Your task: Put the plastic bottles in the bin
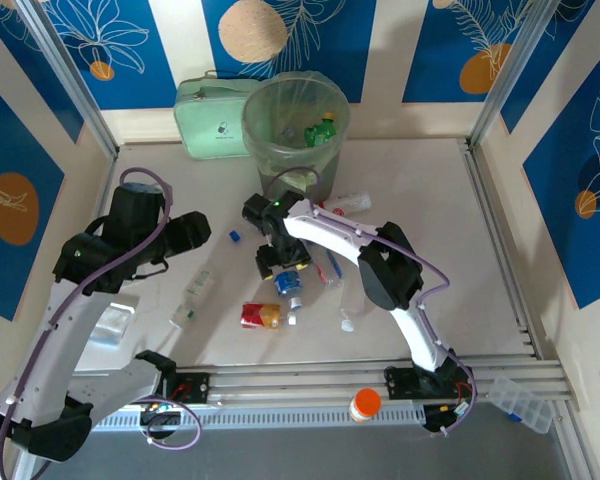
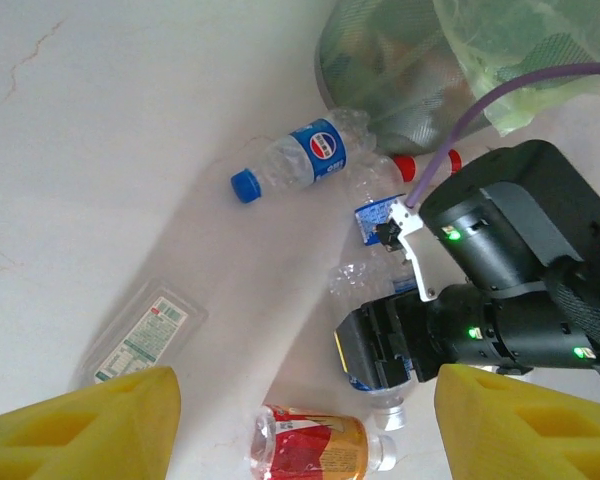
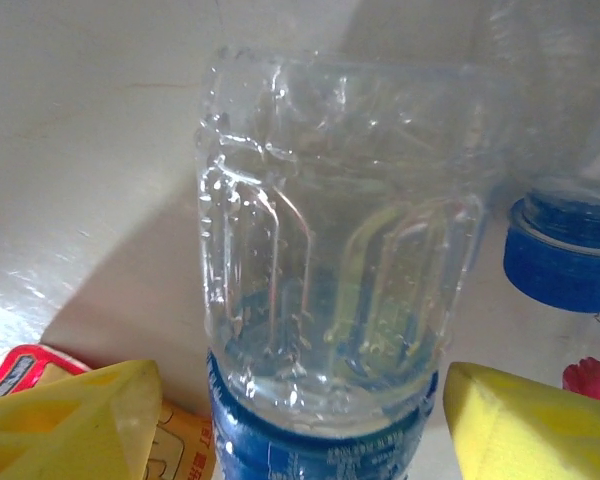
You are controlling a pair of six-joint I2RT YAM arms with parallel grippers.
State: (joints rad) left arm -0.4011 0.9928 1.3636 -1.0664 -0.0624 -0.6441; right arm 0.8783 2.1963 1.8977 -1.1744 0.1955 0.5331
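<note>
Right wrist view sets the blue-labelled bottle (image 3: 330,270) lying on the tabletop (image 3: 90,150) squarely between our yellow fingers (image 3: 70,425). The right tool (image 3: 302,400) straddles it with jaws apart, and a sliver of gap on one side makes us judge it not yet clamped. Taking it near the label band seems sensible to us, since the thin ribbed body would likely crumple. A red-and-yellow bottle (image 3: 20,375) lies just beside one finger and another bottle's blue cap (image 3: 565,255) near the other, so we have little spare room to spread.

From above, the bin (image 1: 265,150) stands at the far side, about centre, with a green bottle (image 1: 323,130) inside and the mint-green case (image 1: 208,120) just left of it. Our grasp spot lies on the near side of the bin, a short run away, but the wall is tall, so we would lift well before travelling.

In the left wrist view a Pepsi bottle (image 2: 305,155) lies at the bin's foot, and a flattened clear bottle (image 2: 140,335) lies further left. The left tool (image 2: 305,385) hangs wide with nothing gripped, left of the pile. We judge it parked there to leave the middle free. Bare tabletop lies to the right, and the near rail (image 1: 380,375) marks the edge.
</note>
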